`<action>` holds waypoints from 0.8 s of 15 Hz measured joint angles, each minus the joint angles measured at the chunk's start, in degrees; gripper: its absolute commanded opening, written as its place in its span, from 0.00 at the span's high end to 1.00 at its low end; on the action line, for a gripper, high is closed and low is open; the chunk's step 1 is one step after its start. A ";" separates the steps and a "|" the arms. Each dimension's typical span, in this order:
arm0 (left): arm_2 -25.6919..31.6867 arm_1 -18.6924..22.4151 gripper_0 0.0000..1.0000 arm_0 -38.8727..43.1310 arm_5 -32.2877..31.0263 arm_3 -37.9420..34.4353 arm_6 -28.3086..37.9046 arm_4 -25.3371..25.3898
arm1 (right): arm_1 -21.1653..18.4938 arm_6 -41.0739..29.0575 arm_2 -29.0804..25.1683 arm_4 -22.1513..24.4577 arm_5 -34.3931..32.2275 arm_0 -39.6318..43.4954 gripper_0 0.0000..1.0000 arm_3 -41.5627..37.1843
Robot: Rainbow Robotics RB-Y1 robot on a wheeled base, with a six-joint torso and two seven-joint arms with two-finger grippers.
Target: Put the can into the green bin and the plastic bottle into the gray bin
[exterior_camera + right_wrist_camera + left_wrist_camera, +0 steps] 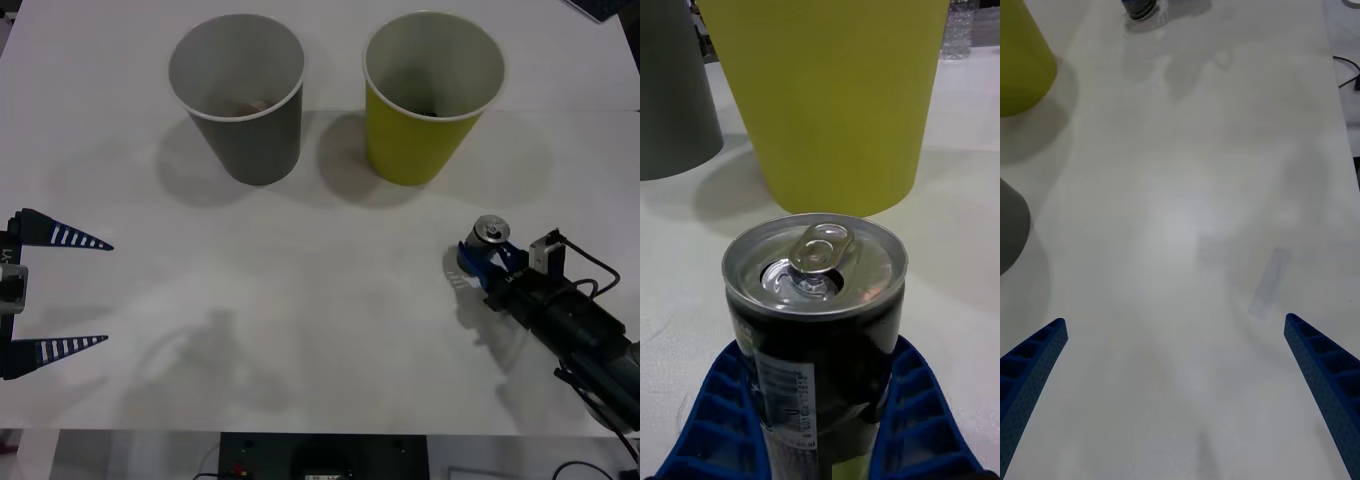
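On the white counter the right gripper sits at the near right, its blue ribbed fingers clamped on either side of the can, which stands upright with its shiny silver top and pull tab facing up. The can is a small dark drink can with a printed label on its side; in the right wrist view the blue fingers press against its lower body on both sides. Whether its base touches the counter cannot be told. Beyond the can, toward the far edge of the counter, stands the green bin, a large yellow-green paper cup with a white inside, upright and open at the top; it looms directly behind the can in the right wrist view, near but apart from it. To the left of the green bin, just beside it without touching, stands the gray bin, a dark gray paper cup with a white rim, also upright; something reddish lies in its bottom, too dim to identify. The left gripper hovers at the near left edge of the counter, well apart from both bins, its two blue fingers spread wide with nothing between them.
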 measured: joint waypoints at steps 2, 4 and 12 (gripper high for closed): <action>0.00 0.00 0.00 0.00 0.00 0.00 0.00 0.00 | 0.00 -0.09 -0.22 0.00 -0.69 0.00 1.00 0.00; 0.00 0.00 0.00 0.00 0.00 0.00 0.00 0.00 | -0.07 -0.22 -0.60 0.00 -1.72 0.07 1.00 0.01; 0.00 0.00 0.00 0.00 0.00 0.00 0.00 0.00 | -3.23 -4.76 -3.84 9.46 -7.08 3.02 1.00 -8.25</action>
